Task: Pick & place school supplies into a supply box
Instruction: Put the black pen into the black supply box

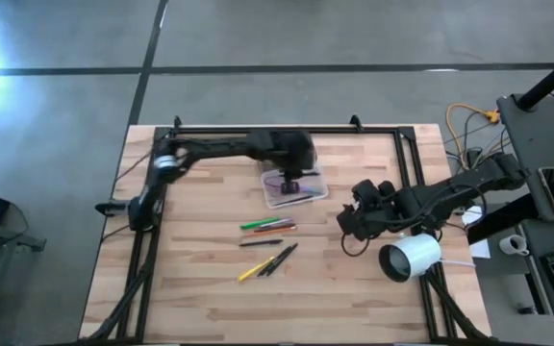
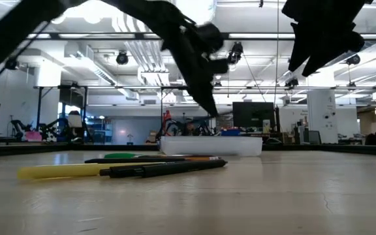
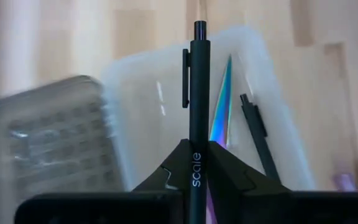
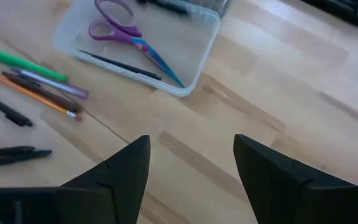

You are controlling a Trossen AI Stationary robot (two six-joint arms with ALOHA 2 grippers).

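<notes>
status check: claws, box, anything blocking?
Left claw shut on black pen, over the supply box. Right claw open, empty, beside the box. Scissors and one pen already inside. Nothing blocking.

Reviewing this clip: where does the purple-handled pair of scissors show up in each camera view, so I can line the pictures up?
High view: scissors lie in the clear box, just above table centre, under the left gripper.
Low view: not distinguishable; only the box's wall shows.
Left wrist view: their rainbow blade runs behind the held black pen.
Right wrist view: upper left, in the box, scissors.
Shared landmark: the clear box.
</notes>
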